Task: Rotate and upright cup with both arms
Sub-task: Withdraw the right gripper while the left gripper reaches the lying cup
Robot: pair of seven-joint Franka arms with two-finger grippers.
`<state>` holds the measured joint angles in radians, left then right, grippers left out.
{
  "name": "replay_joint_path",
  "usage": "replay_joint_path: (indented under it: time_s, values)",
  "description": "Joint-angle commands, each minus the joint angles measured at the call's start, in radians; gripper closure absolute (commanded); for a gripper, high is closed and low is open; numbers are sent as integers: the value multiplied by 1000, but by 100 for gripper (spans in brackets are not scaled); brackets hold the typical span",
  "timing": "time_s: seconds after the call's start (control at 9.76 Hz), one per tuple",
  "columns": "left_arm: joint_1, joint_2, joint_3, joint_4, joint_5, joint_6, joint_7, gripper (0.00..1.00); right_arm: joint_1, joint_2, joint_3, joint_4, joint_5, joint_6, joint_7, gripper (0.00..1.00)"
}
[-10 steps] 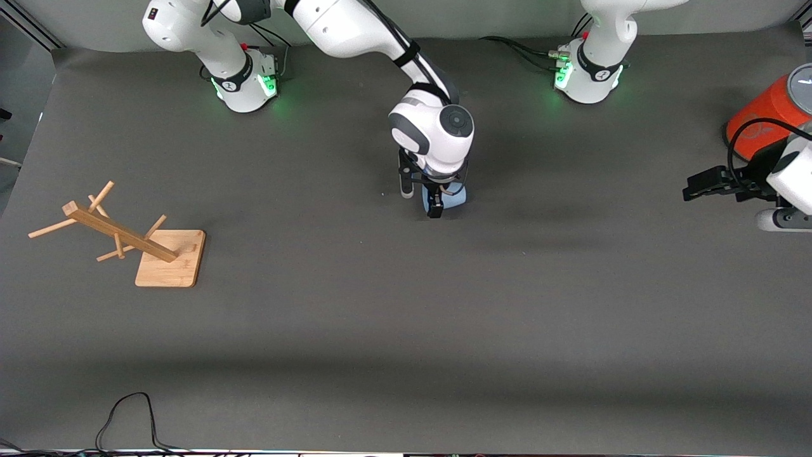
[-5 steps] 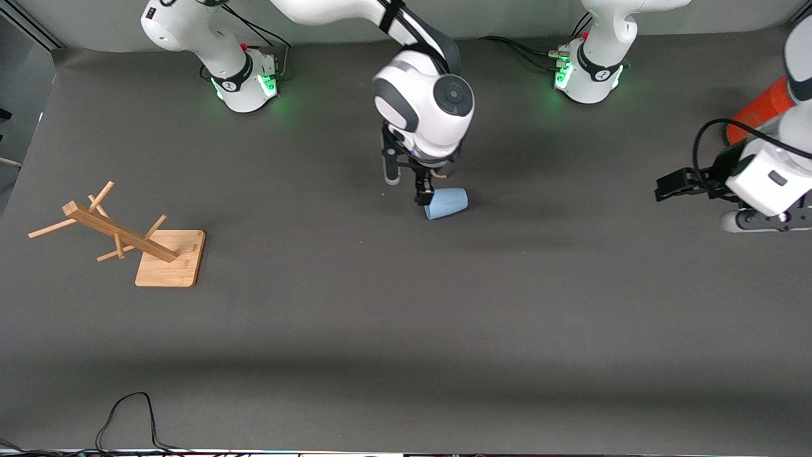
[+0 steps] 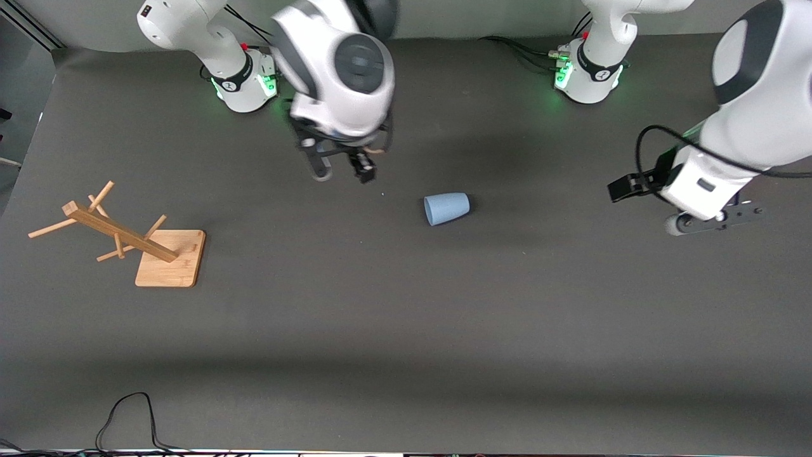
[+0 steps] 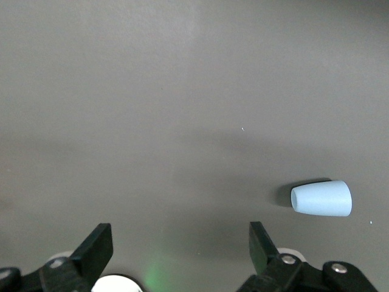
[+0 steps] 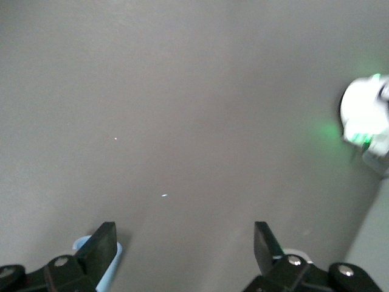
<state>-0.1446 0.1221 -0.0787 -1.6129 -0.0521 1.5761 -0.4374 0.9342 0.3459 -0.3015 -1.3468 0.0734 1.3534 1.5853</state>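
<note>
Black cable point(image 3: 127, 416) loops on the grey table point(image 3: 406, 330) at the edge nearest the front camera. Farther up, toward the right arm's end, a wooden rack point(image 3: 120, 235) stands on its square base with pegs sticking out from a slanted post. Near the middle of the table lies the cup point(image 3: 447, 208), pale blue, on its side, wide mouth turned toward the right arm's end and narrow bottom toward the left arm's end; nothing touches it. In the left wrist view the cup point(image 4: 322, 198) rests alone on the mat, well apart from that gripper's fingers point(image 4: 91, 249), which stand spread wide. The left gripper point(image 3: 634, 185) hangs in the air over the left arm's end of the table. The right gripper point(image 3: 342, 166) hangs over the mat between the cup and the right arm's base, its jaws spread and empty; in the right wrist view a sliver of the cup point(image 5: 97, 258) shows beside one finger. The green-lit bases point(image 3: 574, 73) stand farthest from the front camera.
</note>
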Motion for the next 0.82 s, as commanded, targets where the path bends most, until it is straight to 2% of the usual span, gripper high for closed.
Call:
replay_joint_path:
  time_s: [0.0,0.2,0.31,0.72]
  values:
    - [-82,54,11,45,64,22,-127,0,-2,-100,-111,-57,-3,-46,-399,0]
    - [-257,128,13,47,177,33,-382,0,2,-155,-201,-80,-7,-48,-691,0]
    - [-326,183,13,74,192,32,-467,0,0,-171,-237,-78,-20,-45,-756,0]
    - [-562,500,14,344,282,-65,-756,0,2,-286,-431,-198,-21,42,-1134,0]
